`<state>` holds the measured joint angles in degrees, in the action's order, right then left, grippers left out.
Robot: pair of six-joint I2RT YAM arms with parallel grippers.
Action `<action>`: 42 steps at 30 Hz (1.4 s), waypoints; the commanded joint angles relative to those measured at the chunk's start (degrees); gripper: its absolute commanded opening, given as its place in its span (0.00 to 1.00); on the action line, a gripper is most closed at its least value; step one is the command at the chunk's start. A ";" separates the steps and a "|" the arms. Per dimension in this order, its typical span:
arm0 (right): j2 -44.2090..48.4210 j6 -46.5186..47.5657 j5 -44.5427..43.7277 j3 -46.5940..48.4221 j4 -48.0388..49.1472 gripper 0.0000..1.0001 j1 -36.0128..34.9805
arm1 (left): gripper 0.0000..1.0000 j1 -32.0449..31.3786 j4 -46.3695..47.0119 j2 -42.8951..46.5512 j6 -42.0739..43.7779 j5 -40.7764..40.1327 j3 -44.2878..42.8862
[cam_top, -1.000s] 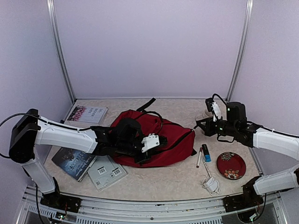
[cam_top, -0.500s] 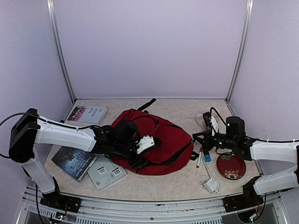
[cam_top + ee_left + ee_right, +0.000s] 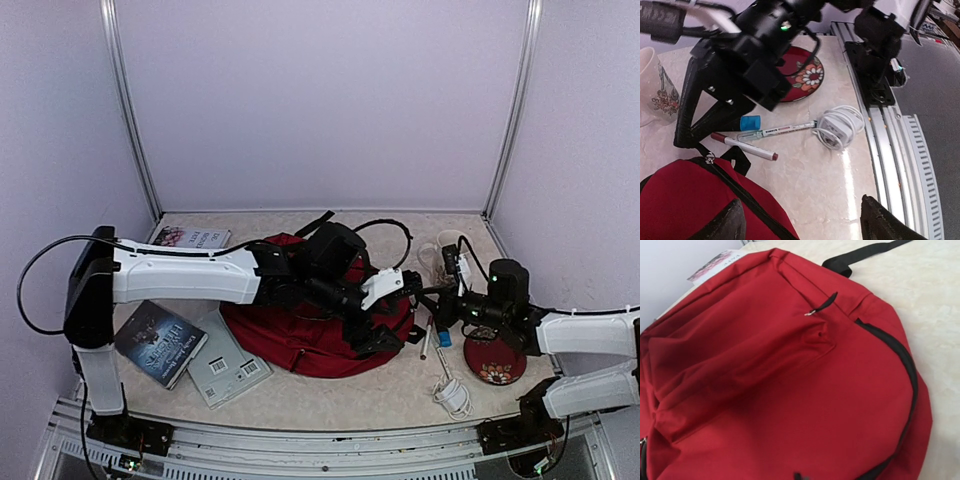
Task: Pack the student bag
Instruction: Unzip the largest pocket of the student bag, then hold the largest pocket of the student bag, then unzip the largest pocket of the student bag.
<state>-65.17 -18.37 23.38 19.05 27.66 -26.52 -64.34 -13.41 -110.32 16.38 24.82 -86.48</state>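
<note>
Left claw point(image 3: 802, 225) hangs wide open over the bag's point(image 3: 290, 345) right end, nothing between its fingers. Right claw point(image 3: 682, 141) is pinched shut, tips right by the bag's zip pull point(image 3: 707, 158); whether it grips anything, I can't tell. The red bag lies mid-worktop point(image 3: 330, 395), books point(image 3: 158, 342) to its left, pens point(image 3: 745, 146), a charger point(image 3: 837, 127) and a plate point(image 3: 809, 76) to its right.

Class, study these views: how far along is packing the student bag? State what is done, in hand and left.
Done: nothing visibly; the books, pens and charger lie on the table outside the student bag, whose zipper looks closed. In hand: the left claw hangs open and empty at the bag's end; the right claw is shut beside the zipper's pull. Left: open the bag and load everything.
</note>
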 commanded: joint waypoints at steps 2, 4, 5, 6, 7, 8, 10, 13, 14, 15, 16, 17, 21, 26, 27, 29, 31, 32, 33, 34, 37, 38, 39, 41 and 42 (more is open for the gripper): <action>3.60 -0.73 -1.66 -1.74 -0.06 0.00 -0.64 | 0.71 0.68 -7.84 -9.35 -5.19 -4.98 -9.69; 4.54 -0.70 -2.07 -2.11 -0.69 0.00 -0.63 | 0.68 1.32 -8.80 -10.86 -6.25 -7.77 -11.11; 4.99 -0.75 -2.10 -2.29 -1.01 0.00 -0.68 | 0.65 1.98 -8.80 -11.29 -7.11 -8.75 -11.31; 5.41 -0.70 -2.04 -2.43 -1.32 0.00 -0.64 | 0.61 2.78 -8.38 -11.53 -8.28 -9.02 -11.20; 5.81 -0.67 -1.87 -2.56 -1.71 0.00 -0.66 | 0.58 3.62 -7.68 -11.58 -9.49 -8.78 -10.94; 6.17 -0.55 -1.63 -2.61 -2.10 0.00 -0.64 | 0.55 4.51 -7.01 -11.54 -10.32 -7.77 -10.68; 6.78 0.00 -1.62 -2.38 -3.56 0.00 -0.63 | 0.54 5.51 -5.88 -11.06 -10.80 -5.80 -10.00; 7.53 0.69 -2.18 -2.18 -5.05 0.00 -0.70 | 0.54 5.62 -4.77 -11.26 -10.06 -4.62 -9.33; 7.67 0.68 -2.39 -2.05 -5.13 0.00 -0.64 | 0.55 5.65 -5.10 -11.73 -9.97 -4.53 -9.63; 7.74 0.78 -2.38 -1.94 -5.36 0.00 -0.64 | 0.56 5.70 -5.81 -12.34 -9.80 -4.55 -10.22; 7.77 0.74 -2.33 -1.79 -5.49 0.00 -0.63 | 0.58 5.65 -6.92 -12.83 -9.35 -4.56 -10.87; 7.77 0.88 -2.22 -1.47 -5.61 0.00 -0.68 | 0.59 5.55 -7.23 -13.04 -9.24 -5.30 -11.28; 7.19 1.35 -2.12 -0.50 -6.49 0.00 -0.63 | 0.54 5.96 -6.98 -13.76 -9.45 -10.66 -11.64; 6.36 0.52 -2.22 0.05 -5.55 0.00 -0.63 | 0.17 5.62 -7.84 -13.79 -7.07 -7.30 -10.71; 5.94 0.38 -2.43 0.26 -5.22 0.00 -0.66 | 0.07 5.30 -7.47 -13.10 -6.26 -6.74 -9.67; 4.79 -0.11 -3.27 1.23 -5.31 0.00 -0.57 | 0.00 4.46 -5.42 -10.23 -4.43 -6.19 -6.56; 3.50 -0.27 -3.79 2.59 -5.36 0.00 -0.47 | 0.00 3.41 -2.49 -6.42 -2.38 -6.52 -2.61; 2.76 -0.34 -4.09 3.30 -5.20 0.00 -0.34 | 0.00 3.09 -1.49 -4.66 -1.71 -7.05 -0.75; 2.04 -0.46 -4.67 4.22 -5.27 0.00 -0.22 | 0.00 2.69 -0.93 -3.02 -1.29 -7.83 0.81; 1.33 -0.72 -4.98 5.49 -5.59 0.00 -0.08 | 0.00 2.34 -0.90 -1.69 -1.03 -9.25 2.04; -1.27 -0.11 -5.69 9.92 -6.02 0.00 0.14 | 0.00 0.72 -1.43 1.66 -1.52 -13.99 6.02; -2.53 0.77 -6.22 11.16 -6.04 0.00 0.26 | 0.00 0.11 -1.32 3.18 -1.63 -15.24 7.46; -3.96 1.58 -7.14 12.28 -6.05 0.00 0.37 | 0.00 -0.70 -1.09 4.73 -1.45 -16.46 8.55; -6.39 3.37 -8.99 14.12 -5.54 0.00 0.47 | 0.00 -2.05 -0.75 7.66 -0.48 -17.83 9.76; -7.14 3.94 -9.55 14.88 -4.99 0.00 0.50 | 0.00 -2.77 -1.18 8.95 0.42 -18.05 9.64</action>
<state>-69.28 -17.47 18.98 30.24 20.23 -26.61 -64.34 -14.48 -106.98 14.02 10.07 -78.70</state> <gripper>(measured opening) 0.004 0.022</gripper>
